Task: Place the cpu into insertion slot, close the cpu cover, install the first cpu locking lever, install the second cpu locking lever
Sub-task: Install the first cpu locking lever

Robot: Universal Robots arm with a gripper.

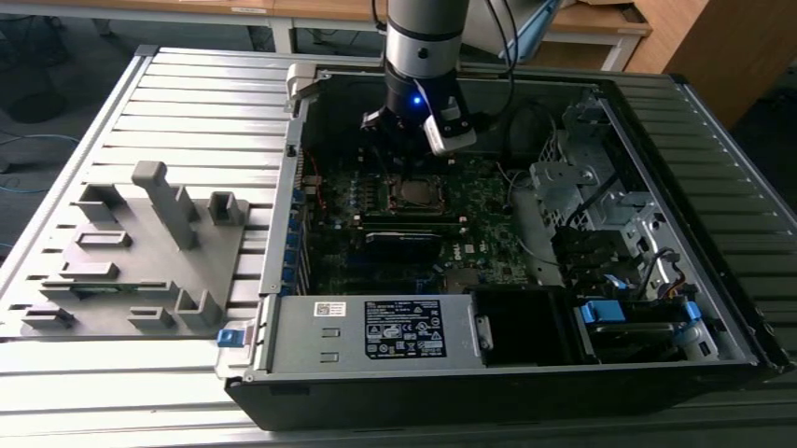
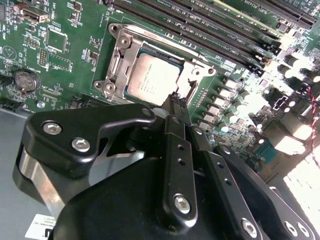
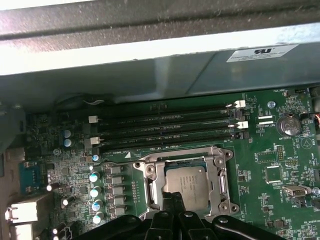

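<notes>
- Noted jaws pressed together, nothing clamped; gripper (image 2: 175, 102) tip right at edge of cpu cover (image 2: 116, 65), contact unclear.
- Found cpu (image 2: 150, 77) seated in socket, cover lying flat around it.
- Counted 4 memory slots (image 3: 165, 127) just beside socket.
- Logged all inside open computer case (image 1: 498, 397).

A big grey metal table (image 1: 187, 103) with long ridges stands in the middle, and the light falls bright on it. Behind it stand brown wooden desks (image 1: 324, 11), and a brown wooden cupboard (image 1: 716, 47) stands at the exterior view's right. At the exterior view's left, beside the table, the floor (image 1: 32, 154) is dark grey.
</notes>
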